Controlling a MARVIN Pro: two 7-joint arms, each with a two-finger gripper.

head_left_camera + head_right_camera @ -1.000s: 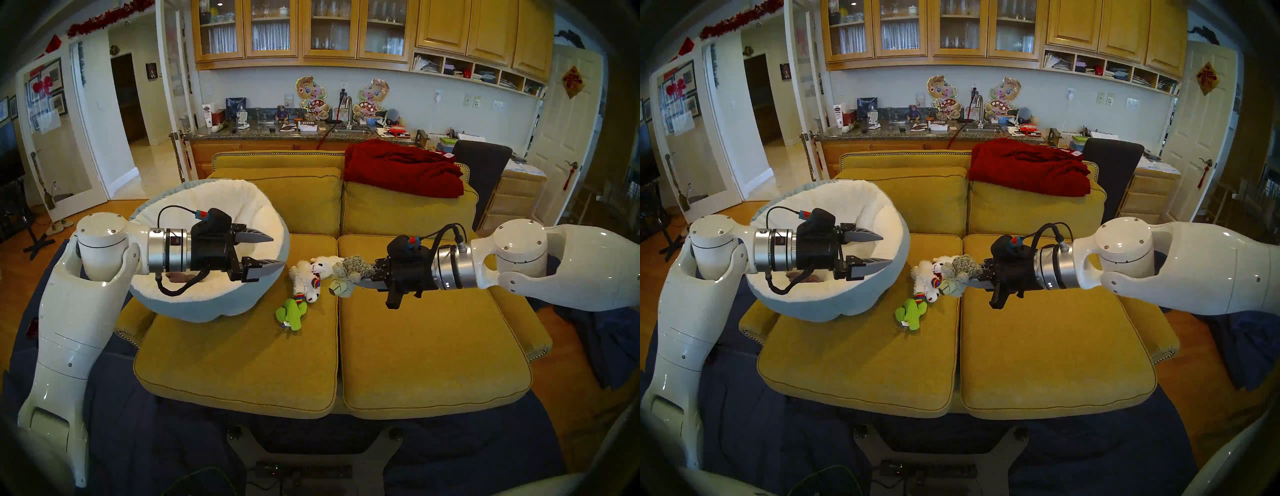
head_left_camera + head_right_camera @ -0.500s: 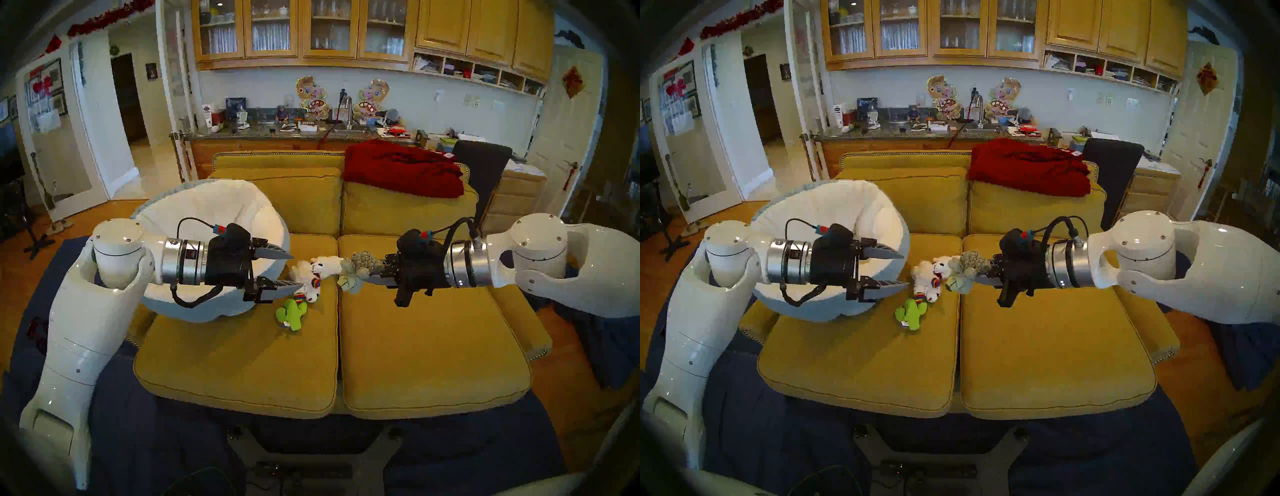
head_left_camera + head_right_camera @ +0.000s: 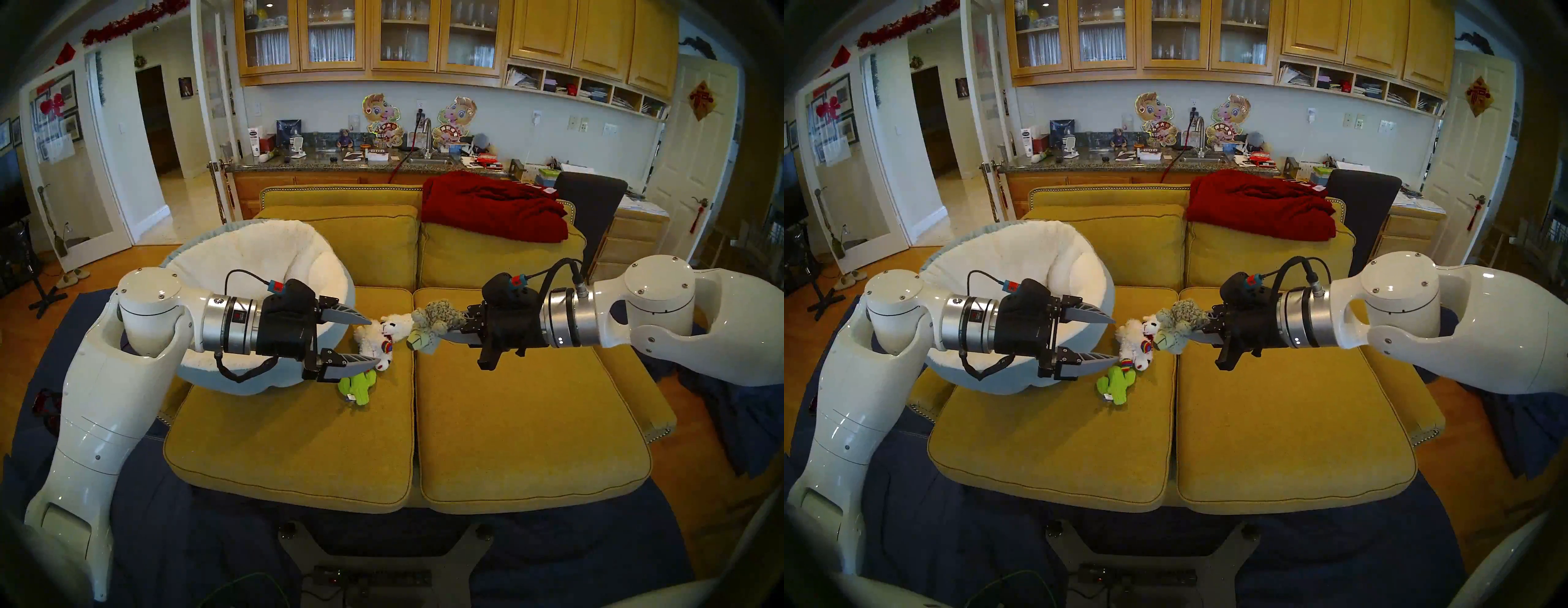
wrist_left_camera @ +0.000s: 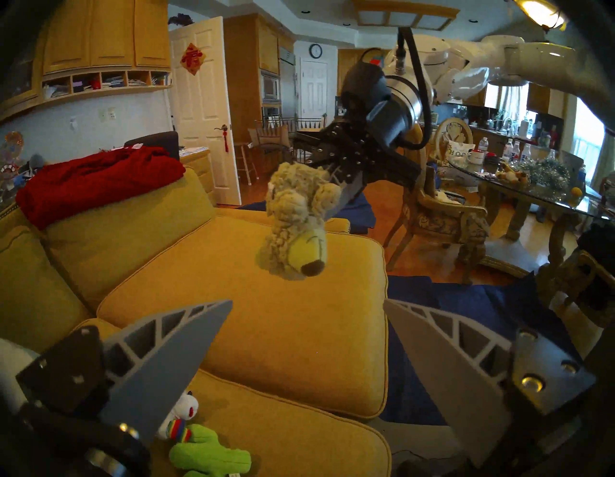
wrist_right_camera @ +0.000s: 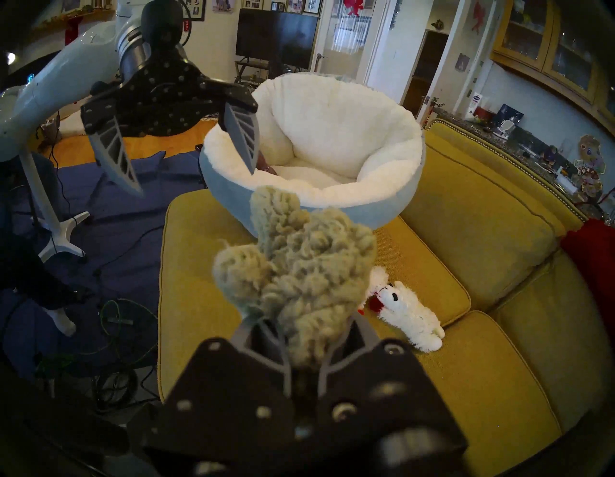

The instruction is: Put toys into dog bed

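Note:
The dog bed (image 3: 263, 254), cream inside and blue-grey outside, sits at the sofa's left end. A dark purplish toy (image 5: 267, 167) peeks out inside it. My left gripper (image 3: 373, 339) hangs open just right of the bed's rim, above the toys and holding nothing. Two white lambs (image 3: 377, 337) lie together on the left seat cushion, one with rainbow trim. The green cactus (image 3: 358, 384) lies just in front of them. My right gripper (image 3: 449, 331) is shut on the shaggy tan toy (image 3: 435, 322), held in the air over the seam and facing the left gripper (image 5: 196, 183).
A dark red blanket (image 3: 492, 208) is draped over the right back cushion. The mustard seat cushions (image 3: 530, 424) are bare toward the front. A dark chair (image 3: 589, 204) stands behind the sofa. Blue cloth and cables (image 5: 109, 313) cover the floor.
My left arm has swung right, from over the dog bed to beside the lambs, still open. The right gripper has lifted the tan toy slightly.

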